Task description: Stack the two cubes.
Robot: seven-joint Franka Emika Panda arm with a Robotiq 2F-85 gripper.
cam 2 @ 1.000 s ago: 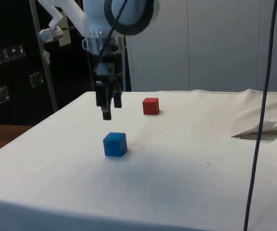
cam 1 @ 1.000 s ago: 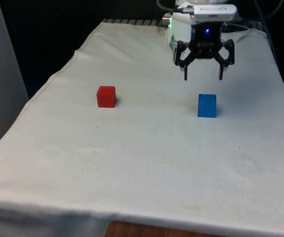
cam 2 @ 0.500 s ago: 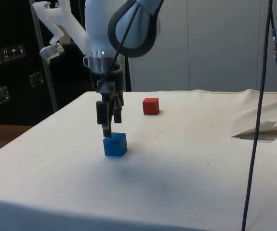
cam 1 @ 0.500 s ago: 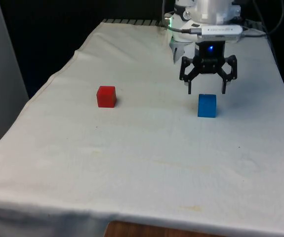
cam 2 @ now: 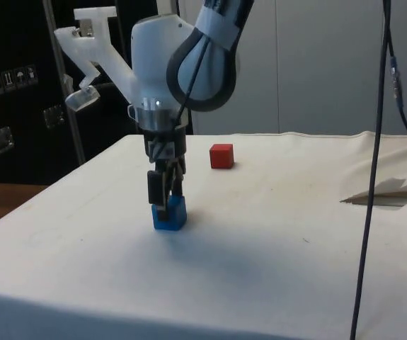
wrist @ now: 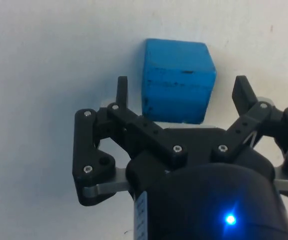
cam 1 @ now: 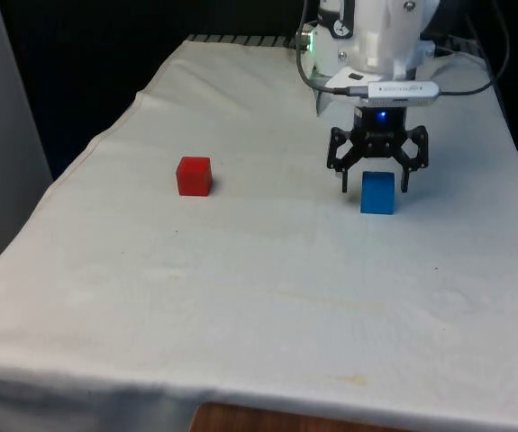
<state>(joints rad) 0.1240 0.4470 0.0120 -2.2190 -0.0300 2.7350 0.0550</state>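
The bench (cam 1: 240,297) is draped in a white cloth (cam 2: 274,241), a soft matte fabric with faint creases and a few pale stains on its near stretch, folding over the near edge in the front view and bunching into a raised fold at the side view's right. Farther back sits the blue cube (cam 1: 377,193), a solid block with flat faces and slightly rounded corners; the wrist view shows its top as smooth with small dark scuff marks (wrist: 178,80). The end effector (cam 1: 376,184) hangs directly over it, black and angular, built of bolted linkage plates, its two slim fingers spread wide and released, one on each side of the cube with a gap between each fingertip (wrist: 121,90) and the cube's faces, so nothing is grasped. In the side view the fingers reach down about to the cube's upper part (cam 2: 169,212), and the cube rests flat on the cloth. The glossy white arm (cam 2: 182,57), rounded at its joints, rises from the end effector. Off to the end effector's side, towards the front view's left and well apart from the blue cube, the red cube (cam 1: 194,175) sits flat on the cloth, a similar plain block with matte faces.
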